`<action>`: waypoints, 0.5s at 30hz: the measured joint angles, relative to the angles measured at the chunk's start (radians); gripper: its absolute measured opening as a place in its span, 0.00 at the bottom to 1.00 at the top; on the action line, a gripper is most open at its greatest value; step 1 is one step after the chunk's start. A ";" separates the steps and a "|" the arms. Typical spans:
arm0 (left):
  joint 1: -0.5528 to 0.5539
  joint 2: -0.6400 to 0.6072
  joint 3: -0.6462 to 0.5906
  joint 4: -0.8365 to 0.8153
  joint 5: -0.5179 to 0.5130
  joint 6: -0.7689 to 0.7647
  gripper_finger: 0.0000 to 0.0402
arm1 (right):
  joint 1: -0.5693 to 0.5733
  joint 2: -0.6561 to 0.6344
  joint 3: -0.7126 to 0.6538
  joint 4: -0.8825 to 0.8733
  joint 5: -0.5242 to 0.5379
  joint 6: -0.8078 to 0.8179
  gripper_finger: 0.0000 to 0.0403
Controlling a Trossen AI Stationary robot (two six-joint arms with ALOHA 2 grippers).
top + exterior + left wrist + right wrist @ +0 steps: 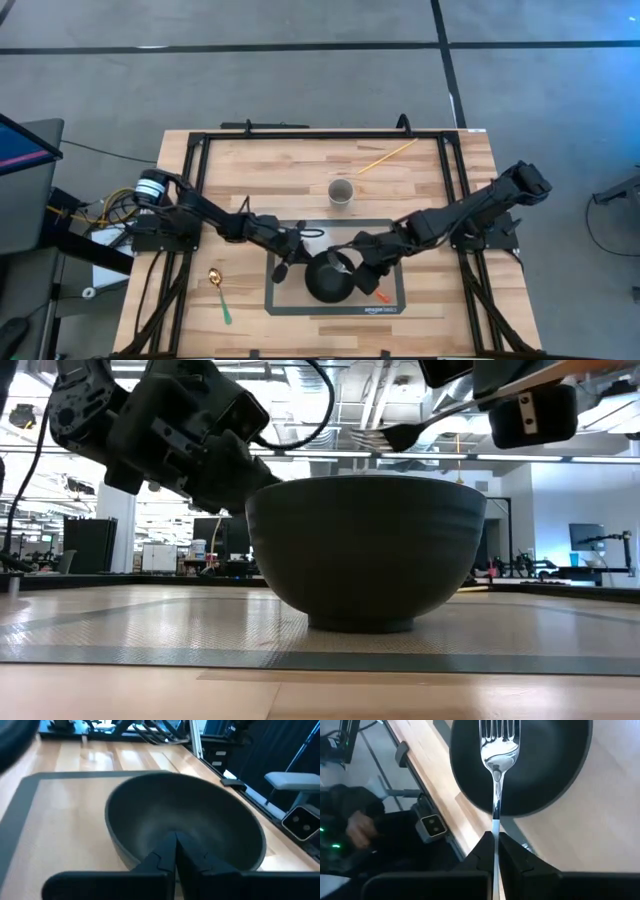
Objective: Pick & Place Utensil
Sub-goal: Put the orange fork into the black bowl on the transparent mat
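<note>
Bowl [328,280]: near me on the grey mat [283,300]
Right hand [495,851]: I see it clamped on the fork [496,755], tines over the bowl
Left hand [175,851]: closed, empty, beside the bowl
Cup [341,192]: farther back on the worktop [420,185]

grey floor [300,70], lit ceiling pipework [350,400]

Wooden table [420,190], grey mat [385,230], cup [341,192], spoon [218,290], pencil [386,156]
</note>
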 joint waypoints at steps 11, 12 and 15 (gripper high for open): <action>0.003 0.004 -0.002 -0.002 -0.023 -0.010 0.01 | -0.009 0.075 0.000 0.087 -0.076 0.165 0.01; 0.003 0.004 -0.002 -0.002 -0.024 -0.010 0.01 | -0.010 0.093 -0.002 0.109 -0.101 0.167 0.01; 0.003 0.004 -0.002 -0.002 -0.024 -0.009 0.02 | -0.010 0.140 -0.003 0.193 -0.143 0.168 0.01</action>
